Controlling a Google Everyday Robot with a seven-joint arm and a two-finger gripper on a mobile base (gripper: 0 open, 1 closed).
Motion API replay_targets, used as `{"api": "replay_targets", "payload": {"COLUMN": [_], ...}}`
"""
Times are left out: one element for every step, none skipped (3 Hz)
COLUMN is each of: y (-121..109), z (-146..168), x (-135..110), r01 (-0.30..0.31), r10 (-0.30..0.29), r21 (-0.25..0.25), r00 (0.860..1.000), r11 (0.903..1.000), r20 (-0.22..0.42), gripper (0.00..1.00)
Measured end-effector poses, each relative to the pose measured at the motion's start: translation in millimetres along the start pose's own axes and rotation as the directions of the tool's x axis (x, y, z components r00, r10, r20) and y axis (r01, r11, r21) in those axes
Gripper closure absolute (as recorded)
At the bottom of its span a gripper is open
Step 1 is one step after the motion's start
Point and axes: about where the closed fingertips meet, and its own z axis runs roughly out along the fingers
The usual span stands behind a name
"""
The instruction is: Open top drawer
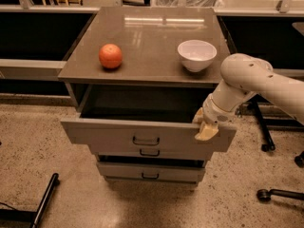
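The top drawer (104,133) of the grey-taupe cabinet (152,37) stands pulled out toward me, its dark inside showing behind the front. Its small dark handle (146,140) is at the centre of the front. My gripper (206,128), on a white arm coming in from the right, sits at the right end of the drawer front, at its top edge, well to the right of the handle. The two shallower drawers (150,152) below are less far out.
An orange (110,56) and a white bowl (196,55) sit on the cabinet top. Chair bases with castors (266,146) stand on the floor at the right. A black leg (45,201) lies at the lower left. Dark shelving runs behind.
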Motion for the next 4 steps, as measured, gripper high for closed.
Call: {"api": "replay_targets", "payload": {"y": [5.2, 5.3, 5.3, 5.3], "z": [-2.9, -2.9, -2.9, -2.8], "x": [-1.5, -1.6, -1.6, -1.6], "r01": [-0.003, -0.003, -0.003, -0.003], "r10": [0.003, 0.003, 0.003, 0.003], "r21": [-0.021, -0.022, -0.022, -0.022], "r00": [1.0, 1.0, 1.0, 1.0], "r11": [0.9998, 0.9998, 0.9998, 0.9998], "r20": [0.019, 0.02, 0.02, 0.02], "gripper": [0.62, 0.39, 0.16, 0.0]}}
